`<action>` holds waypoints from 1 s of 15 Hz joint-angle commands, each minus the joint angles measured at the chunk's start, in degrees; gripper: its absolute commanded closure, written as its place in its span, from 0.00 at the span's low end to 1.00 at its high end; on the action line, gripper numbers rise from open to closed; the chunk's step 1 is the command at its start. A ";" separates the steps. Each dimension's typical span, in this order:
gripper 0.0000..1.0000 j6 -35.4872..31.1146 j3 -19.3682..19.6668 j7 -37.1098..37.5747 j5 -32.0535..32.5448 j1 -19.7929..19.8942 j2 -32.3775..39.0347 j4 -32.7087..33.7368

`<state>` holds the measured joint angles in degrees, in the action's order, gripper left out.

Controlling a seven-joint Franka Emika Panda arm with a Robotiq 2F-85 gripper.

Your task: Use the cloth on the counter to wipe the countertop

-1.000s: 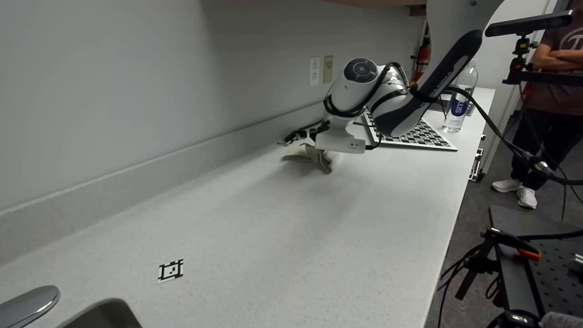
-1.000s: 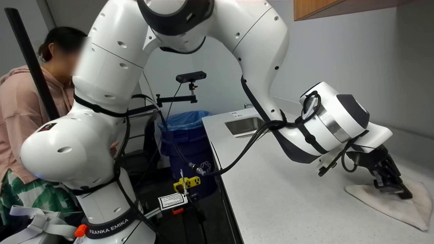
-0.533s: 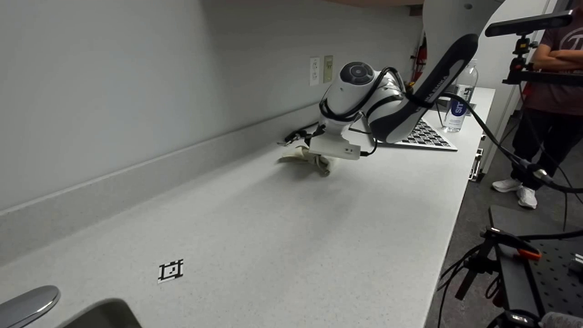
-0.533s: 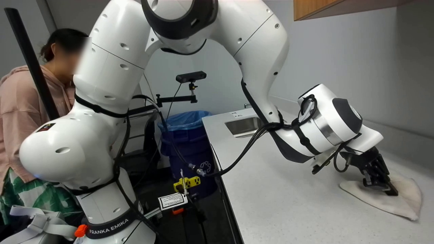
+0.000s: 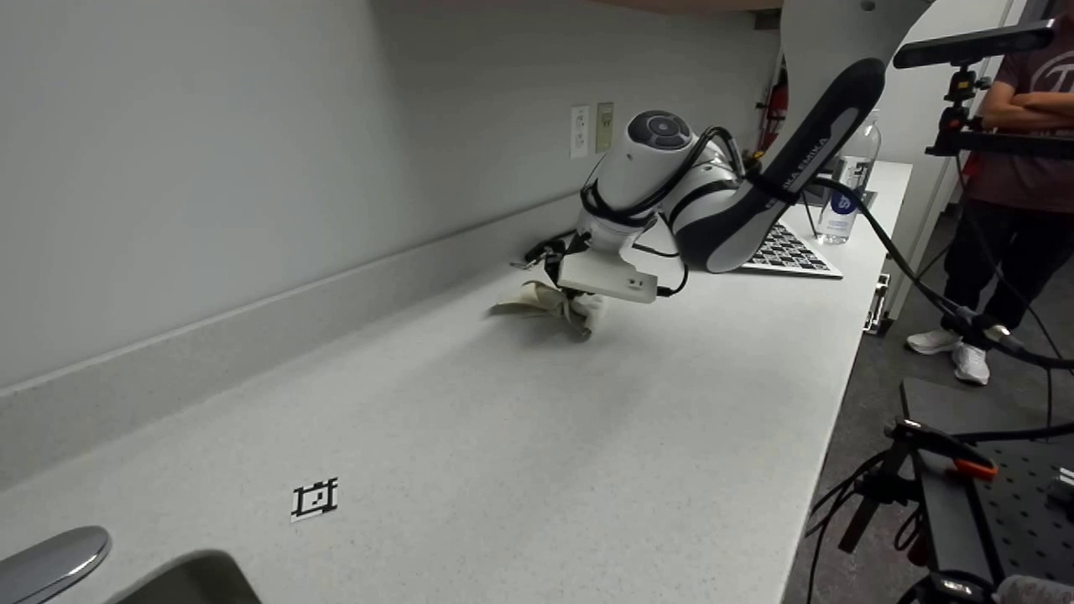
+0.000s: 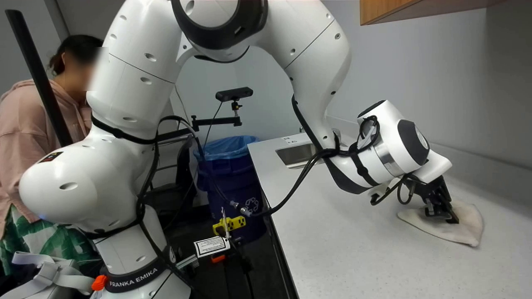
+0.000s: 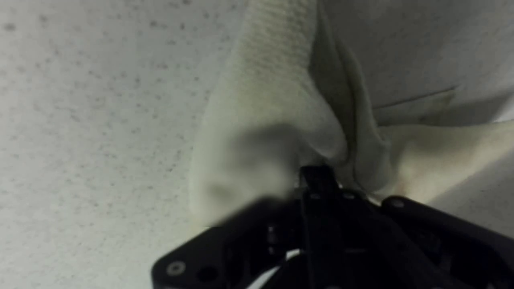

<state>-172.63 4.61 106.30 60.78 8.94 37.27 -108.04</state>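
On a white countertop (image 6: 357,253), a black claw (image 7: 320,173) pinches a beige cloth (image 7: 277,76) that looks light and floppy, best held by its bunched middle.

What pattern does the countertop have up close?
Pale whitish-grey, irregularly speckled darker grey; the countertop shows this best in the wrist view.

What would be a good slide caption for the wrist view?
Closed gripper pinching the bunched folds of a cream cloth, with the speckled pale countertop beneath.
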 commanded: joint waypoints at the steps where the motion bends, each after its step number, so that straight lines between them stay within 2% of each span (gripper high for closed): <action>1: 1.00 -1.98 -4.82 -4.64 -2.69 3.63 -0.36 -2.73; 4: 1.00 -0.96 -6.01 -5.29 -2.37 5.13 -0.60 -3.25; 8: 1.00 -0.07 -5.27 -4.44 -1.52 6.39 -1.27 -4.64; 12: 1.00 0.48 -2.14 -2.25 -0.12 6.48 -2.82 -6.38; 15: 1.00 0.94 1.69 -0.35 1.53 5.40 -4.04 -7.71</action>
<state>-172.87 3.18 103.69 60.44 14.70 34.41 -112.75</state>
